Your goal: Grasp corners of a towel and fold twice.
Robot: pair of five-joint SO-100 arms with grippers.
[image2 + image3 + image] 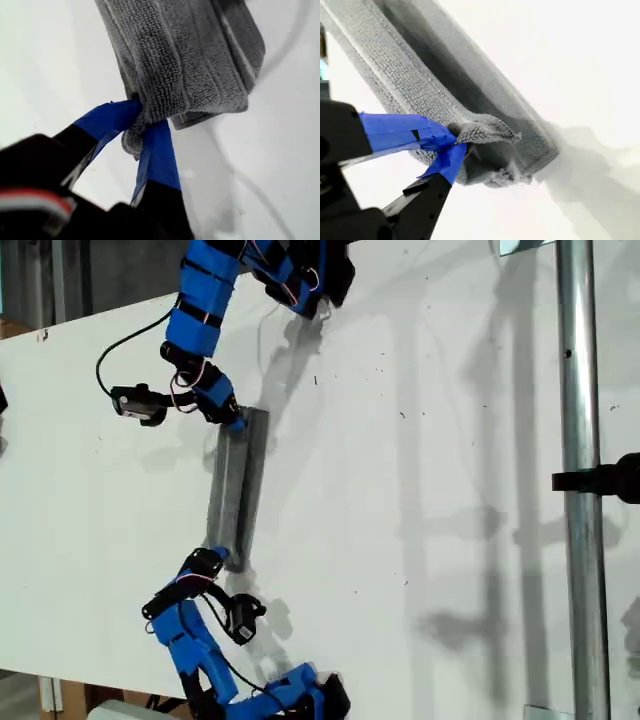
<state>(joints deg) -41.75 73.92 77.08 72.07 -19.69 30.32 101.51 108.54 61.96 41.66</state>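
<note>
Blue-taped fingers [107,120] of my first claw [145,120] are pinched together on a bunched corner [131,142] of the towel [190,60], whose folded grey layers and pale stripes run away from the claw over the white surface [45,65]. My second claw [456,140] is likewise clamped on a corner [482,131] at one end of the long folded strip. In the exterior view the towel lies as a narrow strip a little toward 9 o'clock from the middle of the surface, running from about 12 to 6 o'clock. One arm [200,320] reaches in from 12 o'clock to the far end, another arm [190,640] from 6 o'clock to the near end; which is first I cannot tell.
</note>
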